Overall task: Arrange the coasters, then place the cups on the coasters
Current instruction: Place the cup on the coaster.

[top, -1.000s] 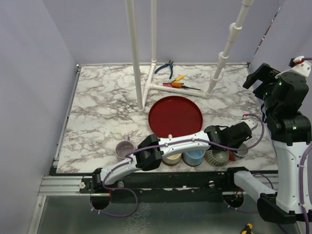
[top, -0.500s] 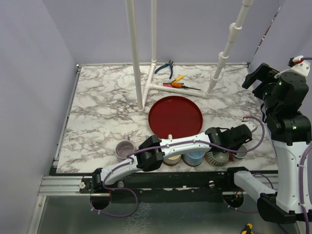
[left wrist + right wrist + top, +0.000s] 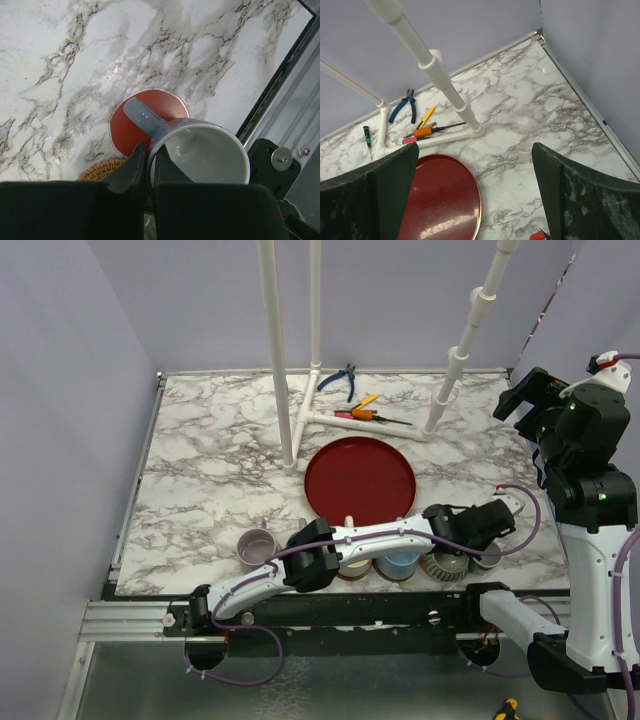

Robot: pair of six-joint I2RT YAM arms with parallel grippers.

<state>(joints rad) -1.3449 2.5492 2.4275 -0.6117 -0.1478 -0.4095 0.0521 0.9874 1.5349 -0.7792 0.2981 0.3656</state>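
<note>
On the marble worktop (image 3: pixel 60 60), the left jaws pinch the small grey cup (image 3: pixel 210 155) by its rim beside the handle, partly over the red coaster (image 3: pixel 132 127) just beyond them. Gripped off-centre, the cup may tilt and land half off. The right jaws gape empty, well apart.

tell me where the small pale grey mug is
Left wrist view: the pale grey mug sits over the reddish coaster, rim pinched by the left gripper, near the table's right front edge.
</note>
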